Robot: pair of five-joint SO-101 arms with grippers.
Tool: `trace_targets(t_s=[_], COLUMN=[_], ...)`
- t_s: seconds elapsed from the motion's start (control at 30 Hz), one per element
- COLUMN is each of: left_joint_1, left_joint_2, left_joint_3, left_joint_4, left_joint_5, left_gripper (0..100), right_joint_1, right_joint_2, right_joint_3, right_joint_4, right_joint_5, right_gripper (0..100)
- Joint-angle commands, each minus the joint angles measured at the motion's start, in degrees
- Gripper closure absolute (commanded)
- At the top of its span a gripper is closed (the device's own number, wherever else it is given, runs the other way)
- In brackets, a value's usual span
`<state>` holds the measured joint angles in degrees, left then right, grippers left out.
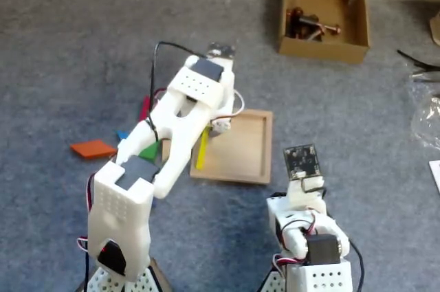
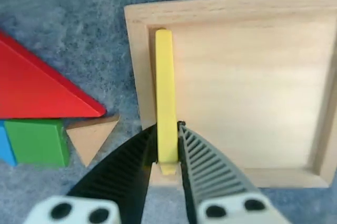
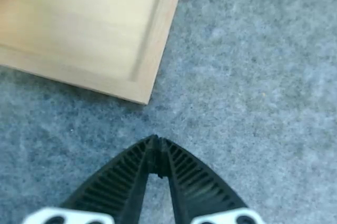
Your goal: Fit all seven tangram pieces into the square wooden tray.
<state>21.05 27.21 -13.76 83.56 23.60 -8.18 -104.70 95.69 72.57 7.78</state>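
gripping yellow piece (image 2: pixel 164 92) on edge in tray (image 2: pixel 237 5), left tool (image 2: pixel 167 130); right tool (image 3: pixel 156 144) closed, empty.

High overhead, 2 close wrist views — shared tray (image 1: pixel 240 144)

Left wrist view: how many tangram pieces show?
5: yellow piece in the left gripper at the tray; red, green, blue and tan pieces beside it. Others may be hidden.

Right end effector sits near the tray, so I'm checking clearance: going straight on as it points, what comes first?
Probably the wooden tray, at its near corner, after bare carpet; depth is unclear.
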Motion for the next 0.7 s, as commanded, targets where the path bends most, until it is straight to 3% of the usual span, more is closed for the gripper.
trace_targets(t_s=[0.0,0.67], left_joint_1=[-2.2,-8.7], left_joint_2=[-3.6,-4.3], left_joint_3=[2.1,3.1], left_joint_4=[-4.1,-4.4], left_joint_5=[-0.1,-0.1], left_gripper=[99,99], right_joint_1=[-0.6,-0.6], right_joint_2=[-0.5,-0.5], right_joint_3=[6.7,6.7], right_joint_4=[-1.0,-1.0], right_joint_5=[-0.4,-0.4], right_gripper=[99.3,99.3])
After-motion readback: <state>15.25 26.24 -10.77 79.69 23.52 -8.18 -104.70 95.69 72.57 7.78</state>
